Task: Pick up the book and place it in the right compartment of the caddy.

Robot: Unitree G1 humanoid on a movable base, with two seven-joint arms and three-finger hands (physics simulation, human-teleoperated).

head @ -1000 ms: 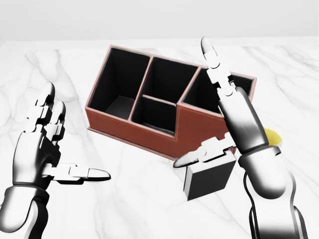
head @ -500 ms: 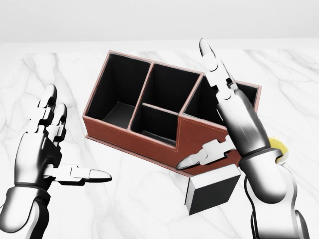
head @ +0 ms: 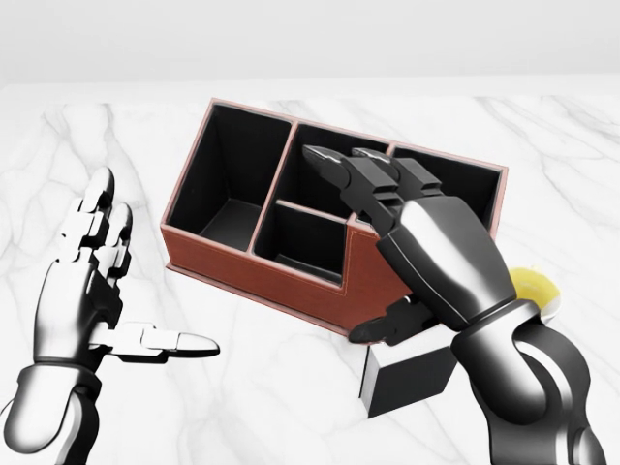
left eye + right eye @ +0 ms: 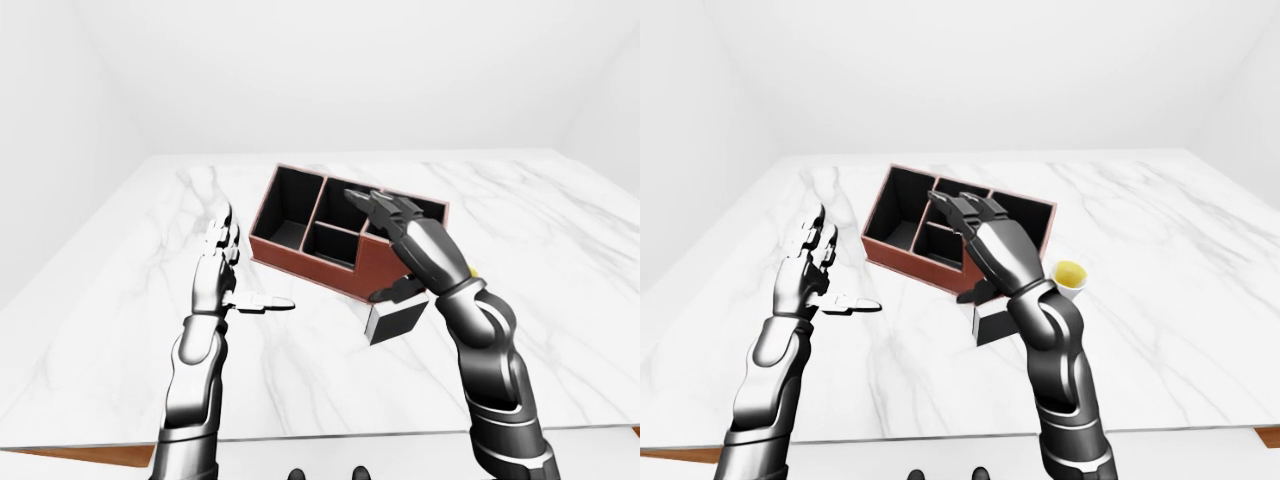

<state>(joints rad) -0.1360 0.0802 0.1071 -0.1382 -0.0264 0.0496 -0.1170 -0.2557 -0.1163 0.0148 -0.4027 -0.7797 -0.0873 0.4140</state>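
Note:
The book (image 3: 412, 376), a black block with a white edge, lies on the marble table just below the caddy's right end. The caddy (image 3: 254, 263) is red-brown with black compartments; its right compartment (image 3: 465, 184) is largely hidden behind my right hand. My right hand (image 3: 373, 257) hovers palm down over the book and the caddy's right part. Its fingers (image 3: 341, 174) curl over the caddy and its thumb (image 3: 383, 329) sits just above the book's top edge; nothing is gripped. My left hand (image 3: 107, 291) is open at the left, away from both.
A white cup with yellow contents (image 4: 1070, 275) stands on the table to the right of the caddy, partly behind my right forearm. The white marble table (image 4: 560, 260) stretches wide on all sides, with its near edge at the bottom of the eye views.
My right hand's fingers, earlier stretched straight up, have bent forward over the caddy and the hand has tipped palm down. The view shifted slightly early on. The left hand barely moved.

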